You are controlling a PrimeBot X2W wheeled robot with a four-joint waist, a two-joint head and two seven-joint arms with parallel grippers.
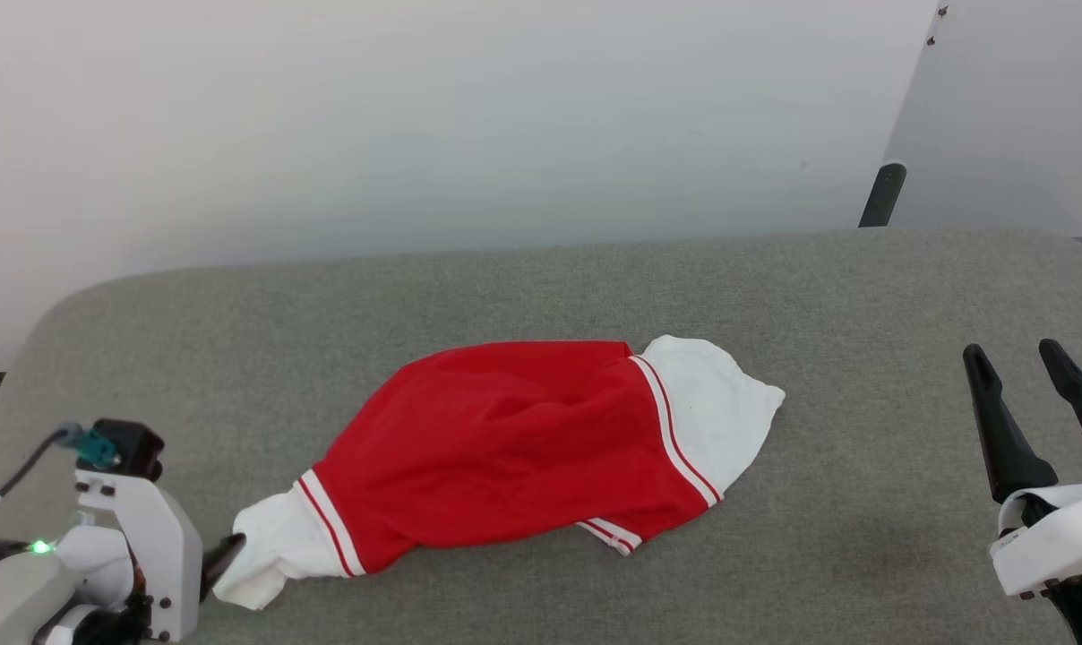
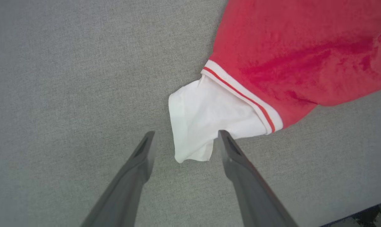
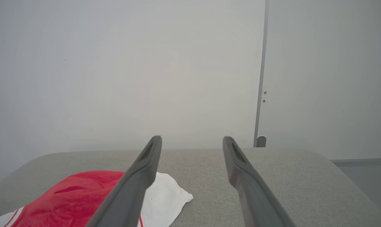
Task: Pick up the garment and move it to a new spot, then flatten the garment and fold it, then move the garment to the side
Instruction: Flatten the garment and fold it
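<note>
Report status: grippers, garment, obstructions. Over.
Left gripper open over white sleeve. Right gripper open, empty. Garment rumpled, unfolded, on grey table. Nothing in the way.

Premises: probably a robotics test lab. Evidence: bare white wall panels point(image 1: 416, 116), a screwed panel seam point(image 3: 260, 78), one grey fabric-covered counter point(image 1: 863, 296) with rounded corners

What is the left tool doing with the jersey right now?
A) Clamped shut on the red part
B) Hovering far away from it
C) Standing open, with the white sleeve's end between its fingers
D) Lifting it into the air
C: in the left wrist view the left tool has its fingers spread, and the white sleeve of the red jersey lies unpinched on the gray surface.
</note>
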